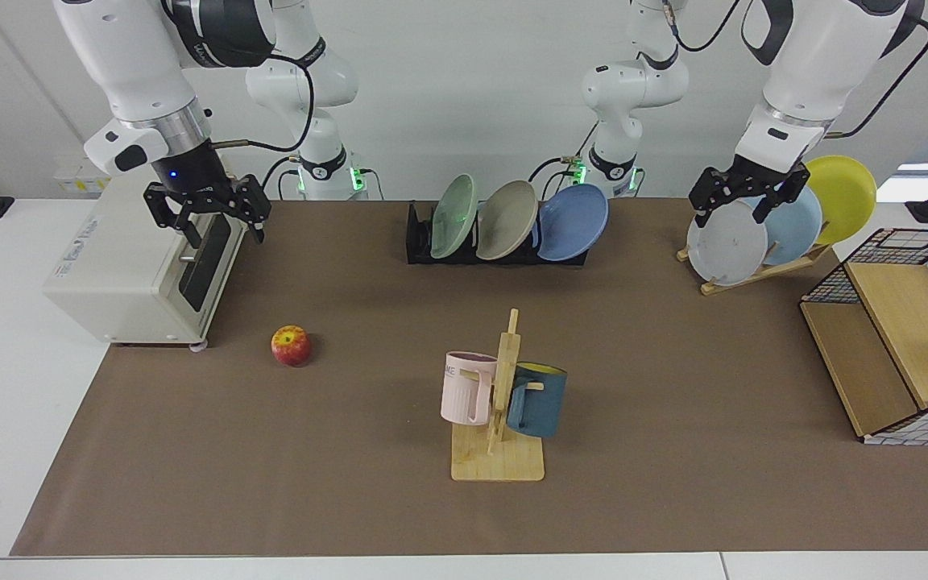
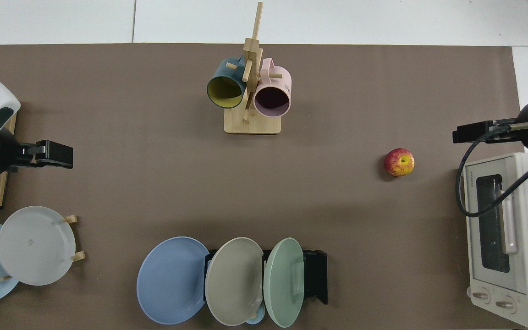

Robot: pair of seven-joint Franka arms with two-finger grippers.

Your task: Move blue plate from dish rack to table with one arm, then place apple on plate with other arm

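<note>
1 blue plate [image 1: 573, 211] racked, left gripper [image 1: 739, 198] apart

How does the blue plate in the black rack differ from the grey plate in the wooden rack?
The blue plate is periwinkle blue; the grey plate is pale grey. The blue plate sits at the end of the black dish rack, beside a beige plate; the grey one fronts the slanted wooden rack, below the left gripper. Both are round, shallow, leaning in racks.
</note>
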